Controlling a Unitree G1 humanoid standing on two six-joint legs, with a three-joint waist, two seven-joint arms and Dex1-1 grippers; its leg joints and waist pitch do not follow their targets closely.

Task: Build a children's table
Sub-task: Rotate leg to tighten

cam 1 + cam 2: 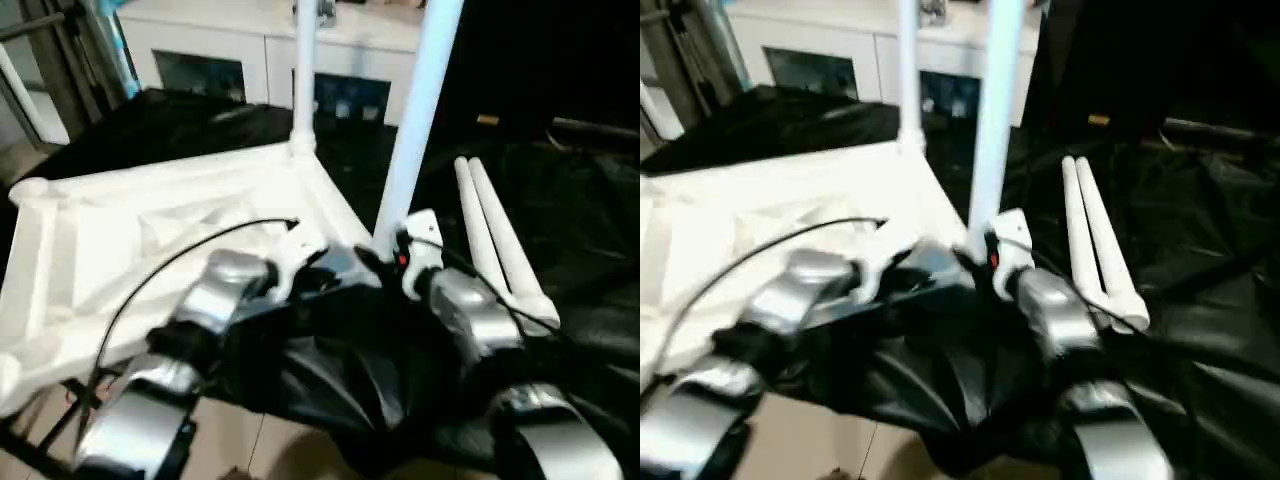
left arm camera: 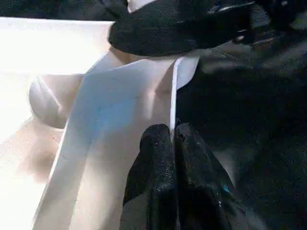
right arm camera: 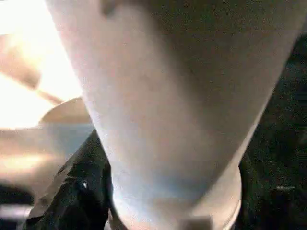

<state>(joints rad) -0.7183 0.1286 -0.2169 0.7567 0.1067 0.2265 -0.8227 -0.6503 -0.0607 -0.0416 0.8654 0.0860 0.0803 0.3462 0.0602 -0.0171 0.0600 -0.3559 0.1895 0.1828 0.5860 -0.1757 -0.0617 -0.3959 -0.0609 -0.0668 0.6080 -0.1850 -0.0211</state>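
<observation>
Looking down over the silver forearms, found the tabletop (image 1: pixel 180 200) lying upside down on a black cloth (image 1: pixel 580 220), ribbed underside up, one corner pointing away from the robot. Saw a standing leg (image 1: pixel 303 80) upright in the socket of that far corner, in front of a white cabinet (image 1: pixel 220 50) with glass doors. Noted a second one, the held leg (image 1: pixel 415 110), rising steeply with a slight lean at the near right corner of the tabletop, its wide lower end down by the corner socket; could not tell whether that end sat inside the socket or only against it.

Found the right gripper (image 1: pixel 395 255) at the foot of the held leg, closed around its base, with one black finger (image 3: pixel 72 191) pressed along the side of the tube in the right wrist view. Found the left gripper (image 2: pixel 172 139) just beside it on the near edge of the tabletop, pinched tight on the thin white rim, both fingertips (image 2: pixel 156 143) meeting across it.

Saw two spare legs (image 1: pixel 500 240) lying side by side and touching on the cloth to the right of the tabletop, apart from both grippers. Noted a thin black cable (image 1: pixel 170 260) arching over the underside towards the left wrist.
</observation>
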